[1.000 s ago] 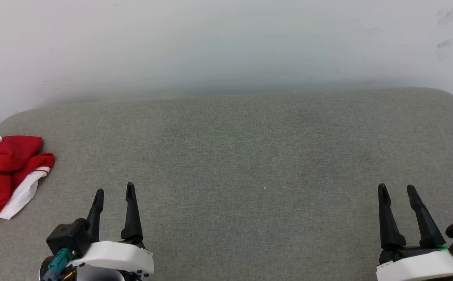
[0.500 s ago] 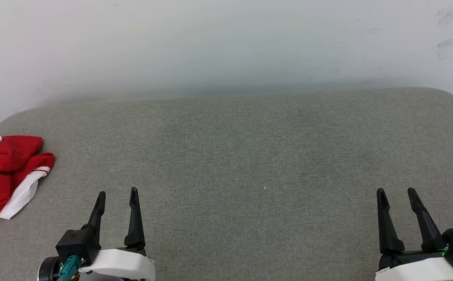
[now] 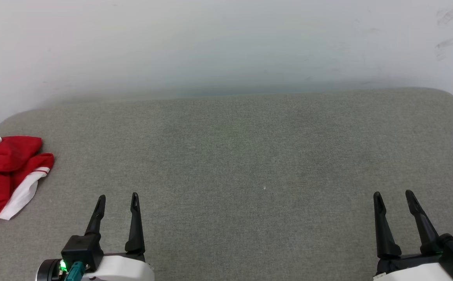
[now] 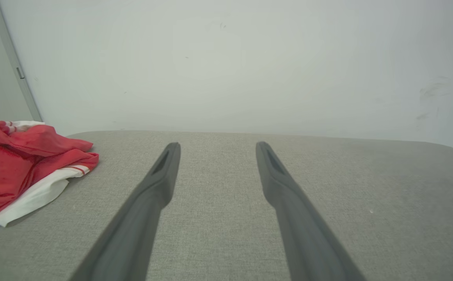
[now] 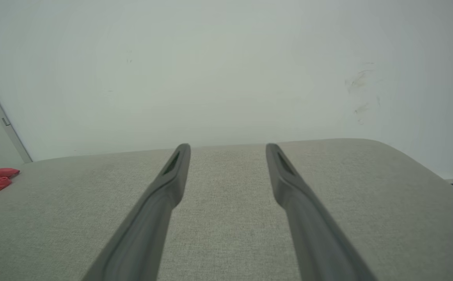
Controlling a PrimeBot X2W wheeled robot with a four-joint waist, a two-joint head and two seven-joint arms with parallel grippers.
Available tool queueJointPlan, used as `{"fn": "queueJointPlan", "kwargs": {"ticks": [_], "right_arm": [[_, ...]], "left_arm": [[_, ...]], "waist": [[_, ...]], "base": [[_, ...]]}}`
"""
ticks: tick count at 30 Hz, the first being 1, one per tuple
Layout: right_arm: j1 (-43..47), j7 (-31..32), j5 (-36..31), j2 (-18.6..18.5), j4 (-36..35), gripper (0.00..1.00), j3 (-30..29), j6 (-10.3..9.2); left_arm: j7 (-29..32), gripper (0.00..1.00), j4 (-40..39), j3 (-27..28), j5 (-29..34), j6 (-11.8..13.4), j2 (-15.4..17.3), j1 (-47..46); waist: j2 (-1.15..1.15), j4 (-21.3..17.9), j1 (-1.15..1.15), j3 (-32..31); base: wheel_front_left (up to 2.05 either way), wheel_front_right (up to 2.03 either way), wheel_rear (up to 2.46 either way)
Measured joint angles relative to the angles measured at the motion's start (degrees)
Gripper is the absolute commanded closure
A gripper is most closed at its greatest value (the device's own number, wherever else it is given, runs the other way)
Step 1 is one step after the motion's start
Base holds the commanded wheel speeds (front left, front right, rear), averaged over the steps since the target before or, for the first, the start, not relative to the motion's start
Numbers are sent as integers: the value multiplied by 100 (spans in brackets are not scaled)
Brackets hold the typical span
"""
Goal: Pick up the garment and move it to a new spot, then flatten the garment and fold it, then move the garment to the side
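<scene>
garment (image 3: pixel 6 171) crumpled at middle-left frame edge on the bench (image 3: pixel 249 148) | left hand (image 3: pixel 118 196), right hand (image 3: pixel 392 193): both spread apart, empty, bottom of frame | step: pick-up, not begun | tip: left hand nearest; pinch a thick red fold, lift clear.

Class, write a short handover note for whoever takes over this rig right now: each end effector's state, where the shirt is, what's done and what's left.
The left end effector is open and empty; the right end effector is open and empty. Both are near the front of the grey fabric surface.
The red T-shirt with white sleeves lies crumpled at the surface's far left, apart from both.
Done: nothing visible.
Left: pick up, relocate, flatten, fold, move aside.
</scene>
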Motion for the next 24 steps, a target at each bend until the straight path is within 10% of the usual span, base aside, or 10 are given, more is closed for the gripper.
{"fn": "queueJointPlan", "kwargs": {"ticks": [24], "right_arm": [[77,-121,-89,-1,-44,0,138,1]], "left_arm": [[-121,0,229,155,191,-193,-60,38]], "waist": [[0,-17,0,-24]], "base": [[0,0,0]]}}
